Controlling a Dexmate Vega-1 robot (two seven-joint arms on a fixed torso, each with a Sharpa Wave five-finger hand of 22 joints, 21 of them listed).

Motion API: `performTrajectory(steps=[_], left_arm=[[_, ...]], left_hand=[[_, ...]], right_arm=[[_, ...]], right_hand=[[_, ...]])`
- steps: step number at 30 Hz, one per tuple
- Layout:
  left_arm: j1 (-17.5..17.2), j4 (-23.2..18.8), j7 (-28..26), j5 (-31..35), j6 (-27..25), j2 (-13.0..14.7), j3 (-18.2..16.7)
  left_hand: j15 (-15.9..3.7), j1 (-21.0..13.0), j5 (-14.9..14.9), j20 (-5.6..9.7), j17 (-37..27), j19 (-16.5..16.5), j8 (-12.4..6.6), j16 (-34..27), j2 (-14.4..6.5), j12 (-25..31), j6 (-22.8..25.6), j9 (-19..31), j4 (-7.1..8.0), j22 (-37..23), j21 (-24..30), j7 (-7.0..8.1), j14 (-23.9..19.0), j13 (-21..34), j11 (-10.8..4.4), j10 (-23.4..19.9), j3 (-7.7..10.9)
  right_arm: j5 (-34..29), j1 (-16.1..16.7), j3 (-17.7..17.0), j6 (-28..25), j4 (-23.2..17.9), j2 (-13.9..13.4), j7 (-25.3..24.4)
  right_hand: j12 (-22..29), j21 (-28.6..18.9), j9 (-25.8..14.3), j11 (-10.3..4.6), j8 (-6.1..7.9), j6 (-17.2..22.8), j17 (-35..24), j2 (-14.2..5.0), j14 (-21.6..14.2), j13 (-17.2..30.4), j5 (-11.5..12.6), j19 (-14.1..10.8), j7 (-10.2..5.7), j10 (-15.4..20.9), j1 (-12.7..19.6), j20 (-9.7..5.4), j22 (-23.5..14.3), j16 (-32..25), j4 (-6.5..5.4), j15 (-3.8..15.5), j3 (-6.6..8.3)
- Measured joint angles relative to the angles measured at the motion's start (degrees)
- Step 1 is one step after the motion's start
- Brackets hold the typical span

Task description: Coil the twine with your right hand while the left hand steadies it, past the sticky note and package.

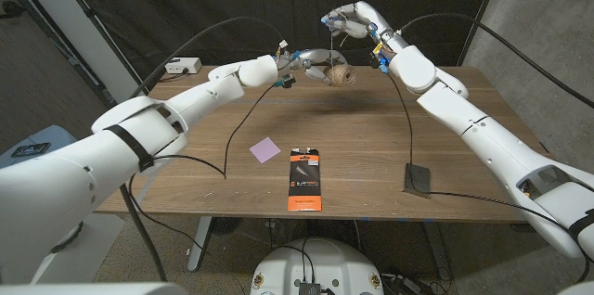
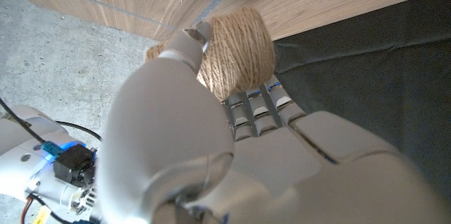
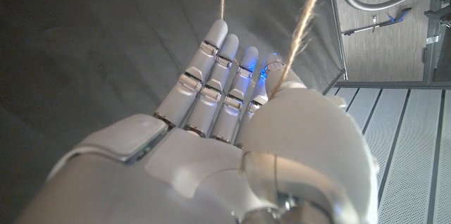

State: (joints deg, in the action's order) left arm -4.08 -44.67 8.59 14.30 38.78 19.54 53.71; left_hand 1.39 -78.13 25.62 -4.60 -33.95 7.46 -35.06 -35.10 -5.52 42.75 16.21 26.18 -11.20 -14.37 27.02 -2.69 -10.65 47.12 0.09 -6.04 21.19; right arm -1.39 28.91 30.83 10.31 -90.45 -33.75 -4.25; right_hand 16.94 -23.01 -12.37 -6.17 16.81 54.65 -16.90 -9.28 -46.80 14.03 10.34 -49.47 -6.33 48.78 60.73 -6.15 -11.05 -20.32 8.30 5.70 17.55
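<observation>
Ball of tan jute twine (image 1: 342, 76) gripped in left hand (image 1: 311, 65), held in the air above far part of brown wooden table (image 1: 371, 160). Strand end (image 3: 296, 37) pinched between thumb and fingers (image 3: 218, 76) of raised right hand (image 1: 348, 22). Purple sticky note (image 1: 264, 149) and orange-black package (image 1: 304, 179) flat on table, well apart from ball.

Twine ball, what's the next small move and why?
Probably sweep the right robot hand around the twine ball to lay another wrap: it pinches the loose strand above the ball, which the left robot hand grips off the table.
</observation>
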Motion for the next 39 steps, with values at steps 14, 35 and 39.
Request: performTrajectory(steps=[14,35,39], left_arm=[[-1.7,-4.2,0.9,0.5,-1.3,1.8,-1.3],[-3.3,-7.5,2.1,0.6,-1.6,3.3,-3.0],[-3.5,-8.0,2.1,0.6,-1.6,3.4,-3.3]], left_hand=[[-0.09,0.0,0.1,0.0,0.0,0.0,0.0,0.1,0.0,0.0,0.0,0.0,0.0,0.0,0.0,-0.04,-0.1,0.0,0.0,0.0,0.0],[-0.09,0.0,0.0,0.21,0.0,-0.2,0.0,0.1,-0.1,-0.4,0.0,0.0,0.0,0.3,0.3,-0.04,-0.1,-0.1,0.01,0.0,0.0],[-0.09,0.0,0.0,0.2,0.0,-0.2,0.0,0.3,-0.1,-0.4,0.0,0.0,0.0,0.3,0.4,-0.04,-0.1,-0.2,0.01,0.0,0.0]], right_arm=[[-0.8,0.1,-0.7,-1.7,0.0,-1.1,-1.4],[-1.2,0.2,-1.2,-4.0,1.6,-1.9,-3.3],[-0.9,0.2,-1.2,-4.2,1.6,-1.9,-3.5]], right_hand=[[-0.2,0.0,-0.3,0.0,-0.02,0.0,0.0,0.0,0.0,0.0,0.0,0.3,0.0,0.0,0.0,-0.31,0.0,0.0,0.0,0.0,0.0],[-0.6,-0.3,-0.3,0.0,-0.33,0.1,-0.3,0.01,0.0,0.0,0.0,0.6,-0.14,0.0,0.0,0.0,0.0,0.6,0.0,0.0,0.0],[-0.6,-0.3,-0.2,0.0,-0.33,0.1,-0.3,0.01,0.0,0.0,0.0,0.6,-0.13,0.0,0.0,0.0,0.0,0.6,-0.01,0.0,-0.01]])
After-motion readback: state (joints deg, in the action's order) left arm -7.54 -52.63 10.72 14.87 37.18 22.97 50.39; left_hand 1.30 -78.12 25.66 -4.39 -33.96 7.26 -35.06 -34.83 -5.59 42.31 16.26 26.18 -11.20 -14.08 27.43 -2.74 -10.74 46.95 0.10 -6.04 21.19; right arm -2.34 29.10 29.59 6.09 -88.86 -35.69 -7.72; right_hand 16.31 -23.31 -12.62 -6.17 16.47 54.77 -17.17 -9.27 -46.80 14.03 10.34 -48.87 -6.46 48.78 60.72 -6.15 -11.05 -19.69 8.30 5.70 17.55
